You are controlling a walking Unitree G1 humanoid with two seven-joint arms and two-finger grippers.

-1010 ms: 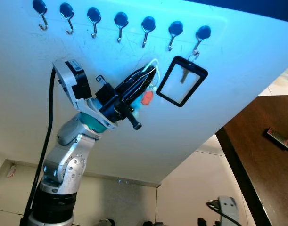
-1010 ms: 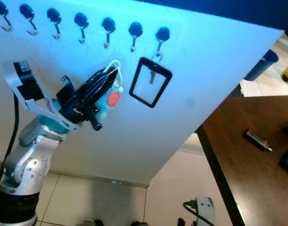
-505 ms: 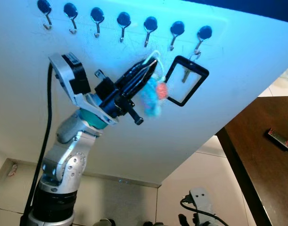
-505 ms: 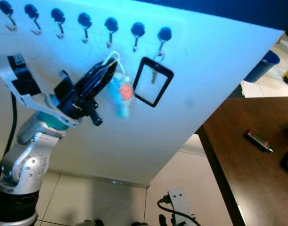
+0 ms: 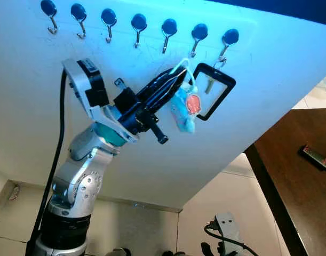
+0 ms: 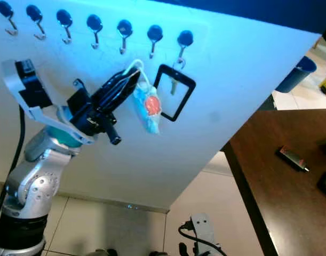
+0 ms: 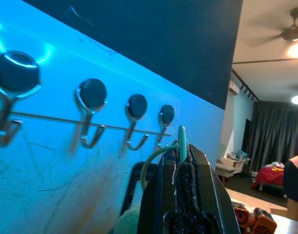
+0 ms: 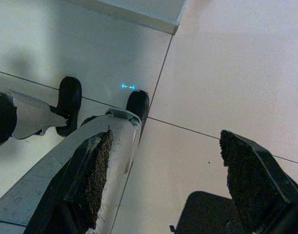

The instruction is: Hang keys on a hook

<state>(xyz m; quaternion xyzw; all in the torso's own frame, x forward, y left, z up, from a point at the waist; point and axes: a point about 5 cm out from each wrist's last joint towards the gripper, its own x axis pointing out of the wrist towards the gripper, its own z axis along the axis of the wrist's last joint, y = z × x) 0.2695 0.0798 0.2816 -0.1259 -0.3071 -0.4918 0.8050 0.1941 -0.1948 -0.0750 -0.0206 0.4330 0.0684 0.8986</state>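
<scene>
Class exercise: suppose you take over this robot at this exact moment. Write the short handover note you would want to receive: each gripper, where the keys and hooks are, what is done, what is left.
Left gripper: raised at the white wall, shut on the pale cord loop of the key bunch with a blue and orange fob, which dangles below its tip.
Right gripper: hanging idle over the tiled floor, open.
Hooks: a row of seven black-capped metal hooks above; the rightmost hook carries a black-framed card holder. The loop's top sits just under the second hook from the right.
Done: keys lifted to the hook row.
Left: slip the loop over a free hook, release, withdraw.
</scene>
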